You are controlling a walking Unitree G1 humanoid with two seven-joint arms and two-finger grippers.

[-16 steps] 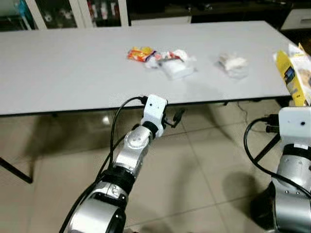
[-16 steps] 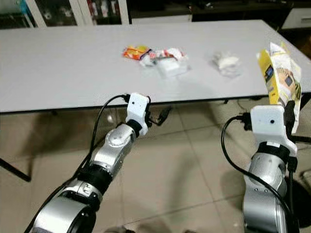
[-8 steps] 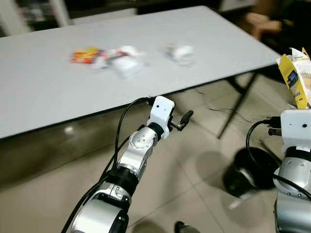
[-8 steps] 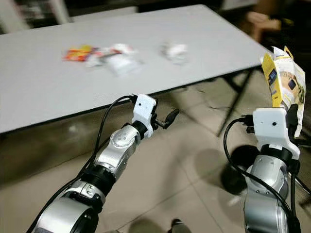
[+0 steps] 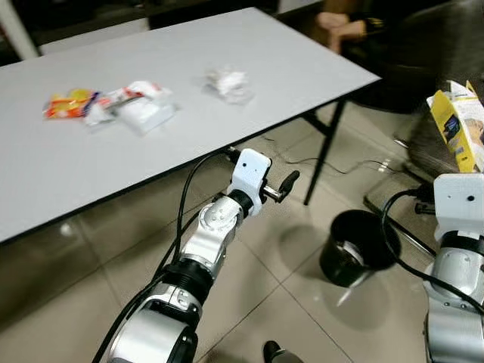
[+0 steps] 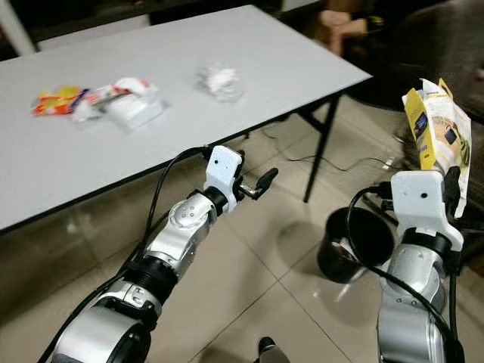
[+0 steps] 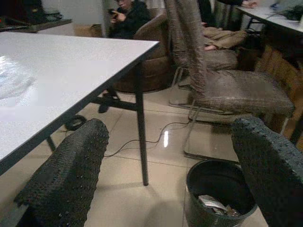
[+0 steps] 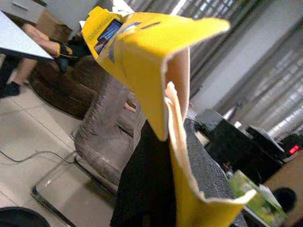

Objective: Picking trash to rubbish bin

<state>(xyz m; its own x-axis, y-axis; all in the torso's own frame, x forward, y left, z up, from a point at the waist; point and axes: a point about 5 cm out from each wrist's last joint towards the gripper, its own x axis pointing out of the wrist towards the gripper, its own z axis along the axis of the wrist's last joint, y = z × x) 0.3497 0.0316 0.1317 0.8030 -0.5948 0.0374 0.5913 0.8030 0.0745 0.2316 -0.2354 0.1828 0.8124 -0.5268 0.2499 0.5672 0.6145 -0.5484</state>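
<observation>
Holding a torn yellow cardboard box (image 6: 437,125) up high, the right gripper (image 6: 452,180) has its black fingers pinched tight on the bottom of it, off past the table's end. Round black rubbish bin (image 5: 357,246) sits on the tiled floor (image 5: 302,302) below and a bit toward the robot's left, already with some scraps inside. Left gripper (image 5: 286,184) hangs out in front of the grey table (image 5: 189,113) edge, jaws spread wide with nothing in them. Crumpled white wrappers (image 5: 227,81) and an orange packet (image 5: 68,102) are on the tabletop.
</observation>
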